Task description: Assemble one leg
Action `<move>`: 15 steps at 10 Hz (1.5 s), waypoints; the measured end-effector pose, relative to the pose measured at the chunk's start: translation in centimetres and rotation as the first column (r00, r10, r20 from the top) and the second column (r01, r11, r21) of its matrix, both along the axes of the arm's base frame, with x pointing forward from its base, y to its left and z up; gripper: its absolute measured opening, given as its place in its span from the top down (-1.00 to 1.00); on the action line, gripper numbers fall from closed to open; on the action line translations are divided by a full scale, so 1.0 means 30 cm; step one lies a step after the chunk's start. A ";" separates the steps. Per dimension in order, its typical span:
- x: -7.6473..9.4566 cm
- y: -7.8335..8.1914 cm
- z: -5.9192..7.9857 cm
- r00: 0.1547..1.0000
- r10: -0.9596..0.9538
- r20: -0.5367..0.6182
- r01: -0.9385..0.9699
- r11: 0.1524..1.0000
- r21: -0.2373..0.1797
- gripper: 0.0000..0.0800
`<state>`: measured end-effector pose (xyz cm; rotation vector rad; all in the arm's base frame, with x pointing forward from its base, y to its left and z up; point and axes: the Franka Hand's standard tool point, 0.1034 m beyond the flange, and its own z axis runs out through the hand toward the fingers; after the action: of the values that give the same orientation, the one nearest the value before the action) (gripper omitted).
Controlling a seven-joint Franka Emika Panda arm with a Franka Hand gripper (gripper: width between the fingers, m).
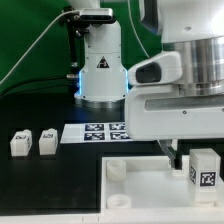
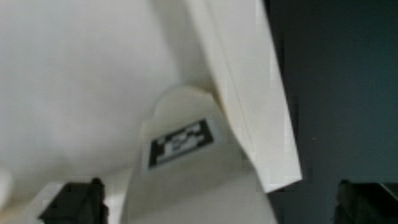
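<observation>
- Two spare legs (image 1: 31, 143) are standing near the counter's left edge as the exterior view shows it, well apart from the work.
- The marker board (image 1: 105, 131) is lying mid-counter, beside the big white panel (image 1: 140, 180) at the front edge.
- You are about to grip the leg (image 1: 203, 168), I judge: it is standing upright on the panel toward the front right corner, long axis vertical, tag facing the exterior camera.
- Your gripper (image 1: 172, 152) is hanging just beside that leg; its jaws are wide.
- In the wrist view the leg (image 2: 178, 150) is showing between the dark fingertips (image 2: 75, 200).
- Next you are needing to grip it, then twist.
</observation>
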<state>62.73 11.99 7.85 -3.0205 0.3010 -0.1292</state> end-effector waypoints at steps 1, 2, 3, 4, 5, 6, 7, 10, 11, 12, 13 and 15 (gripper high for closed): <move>0.003 -0.002 0.003 0.987 0.157 0.014 -0.157 0.987 -0.036 -0.62; 0.004 0.001 0.003 0.975 0.221 0.019 -0.220 0.974 -0.049 -0.62; 0.004 0.001 0.002 0.983 0.184 0.017 -0.183 0.982 -0.043 -0.33; 0.003 0.001 0.001 0.986 0.164 0.015 -0.163 0.986 -0.041 -0.33; 0.003 0.002 0.000 0.989 0.149 0.014 -0.148 0.988 -0.038 0.01; 0.003 -0.007 -0.001 0.999 0.043 0.007 -0.043 0.999 -0.028 0.25; 0.003 -0.012 -0.003 0.998 -0.064 -0.002 0.064 0.998 -0.016 0.25; 0.001 -0.032 -0.009 0.854 -0.515 -0.070 0.518 0.854 0.046 0.25; -0.003 -0.035 -0.012 0.726 -0.679 -0.106 0.686 0.725 0.054 0.25; -0.006 -0.041 -0.015 0.601 -0.786 -0.147 0.798 0.599 0.063 0.25; -0.008 -0.045 -0.016 0.488 -0.852 -0.188 0.872 0.484 0.068 0.25; -0.011 -0.042 -0.018 0.298 -0.924 -0.240 0.954 0.294 0.052 0.25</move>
<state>62.40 10.72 7.32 -2.1723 1.9802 0.0774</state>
